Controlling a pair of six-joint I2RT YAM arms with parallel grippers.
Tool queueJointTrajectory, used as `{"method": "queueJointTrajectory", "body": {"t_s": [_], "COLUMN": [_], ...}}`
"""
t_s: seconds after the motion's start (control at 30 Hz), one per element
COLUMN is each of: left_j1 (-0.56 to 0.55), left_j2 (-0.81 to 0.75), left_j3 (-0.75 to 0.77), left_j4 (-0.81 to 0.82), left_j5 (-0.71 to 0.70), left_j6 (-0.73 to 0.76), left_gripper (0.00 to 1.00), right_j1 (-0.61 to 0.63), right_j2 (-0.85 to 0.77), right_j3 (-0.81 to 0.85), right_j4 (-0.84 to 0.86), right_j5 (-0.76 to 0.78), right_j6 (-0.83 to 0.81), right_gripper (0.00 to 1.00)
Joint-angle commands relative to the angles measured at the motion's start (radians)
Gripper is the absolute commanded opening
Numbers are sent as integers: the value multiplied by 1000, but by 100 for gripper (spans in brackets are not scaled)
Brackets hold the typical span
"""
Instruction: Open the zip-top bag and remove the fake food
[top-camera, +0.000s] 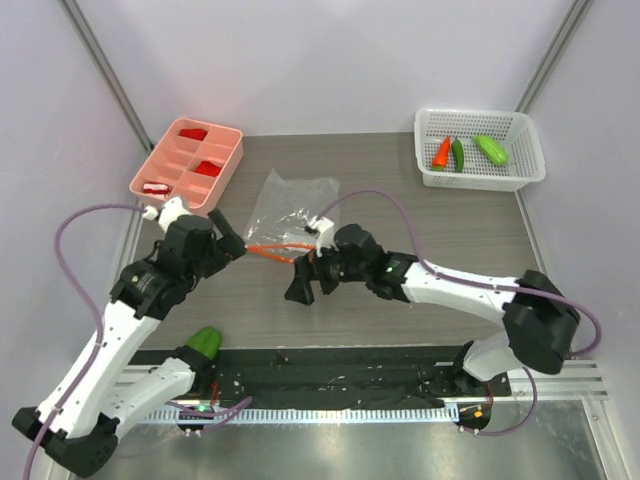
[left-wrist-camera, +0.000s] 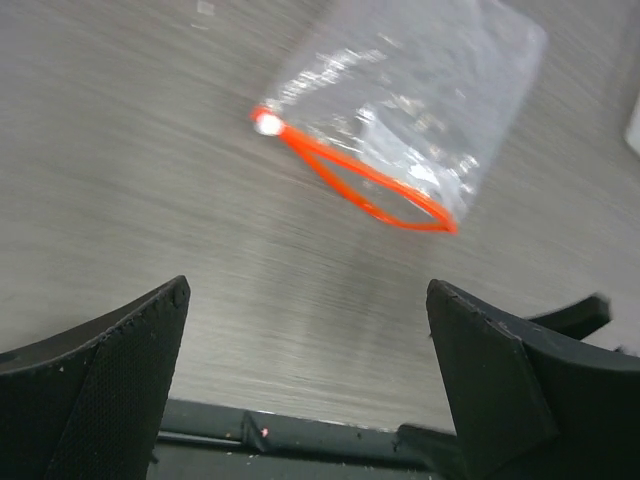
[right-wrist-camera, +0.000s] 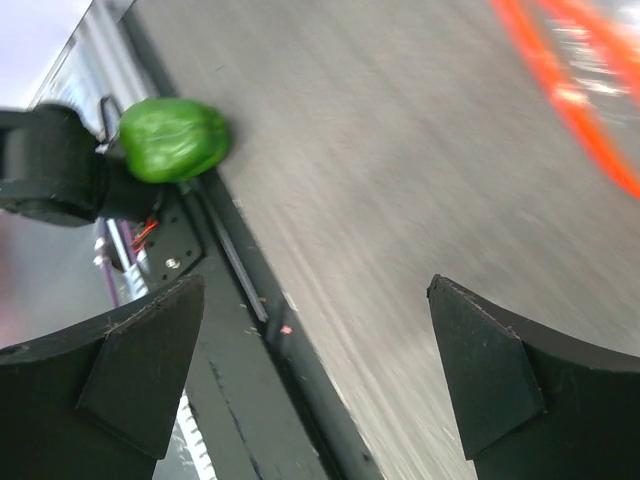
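The clear bag (top-camera: 292, 203) lies flat on the tabletop (top-camera: 450, 225) at the centre of the top view, its orange zip strip (top-camera: 272, 248) along the lower edge. In the left wrist view the strip (left-wrist-camera: 352, 180) bows apart into a narrow loop, so the mouth is open. I cannot tell whether anything remains inside.

The left hand (top-camera: 229, 241) sits just left of the strip's end, its fingers (left-wrist-camera: 110, 370) spread wide and holding nothing. The right hand (top-camera: 309, 283) hangs just below the strip's right part, likewise spread and empty.

The green pepper (top-camera: 205, 342) rests at the lower left of the top view, on the tabletop's edge against the left arm; the right wrist view has it at upper left (right-wrist-camera: 172, 138).

The carrot (top-camera: 441, 152), dark chili (top-camera: 458, 154) and light green piece (top-camera: 490, 148) lie in the white basket (top-camera: 530, 172) at upper right. A pink tray (top-camera: 152, 172) with red blocks (top-camera: 208, 168) stands at upper left.
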Motion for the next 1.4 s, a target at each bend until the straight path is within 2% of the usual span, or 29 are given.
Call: {"method": "queueJointTrajectory", "body": {"t_s": [0.0,0.07,0.13,0.27,0.33,0.57,0.7,0.8,1.0,1.37], "left_j1": [8,8,8,8,6,8,8,8,8,8], "left_j2": [-147,-182,-203,-211,-221,-231,-234,-237,-234,-238], "left_j3": [88,131,203,288,303,282,272,266,278,285], "left_j4": [-342,-385,-450,-511,-536,-543,-528,-519,-514,-507], "left_j5": [-347,-436,-464,-501,-507,-507,-500,-498,-484,-472], "left_j6": [-190,-229,-232,-218,-220,-208,-197,-192,-171,-148], "left_gripper": [100,100,100,100,100,100,100,100,100,100], "right_j1": [115,189,236,311,339,375,408,411,414,420], "right_j2": [170,240,365,529,573,664,699,718,721,821], "right_j3": [120,181,233,404,427,456,472,465,412,458], "right_j4": [191,275,323,334,334,359,351,394,555,661], "right_j5": [-20,-22,-25,-19,-28,-72,18,75,36,41], "right_j6": [-21,-18,-14,-84,-119,-241,-300,-307,-314,-308], "right_gripper": [100,100,100,100,100,100,100,100,100,100]}}
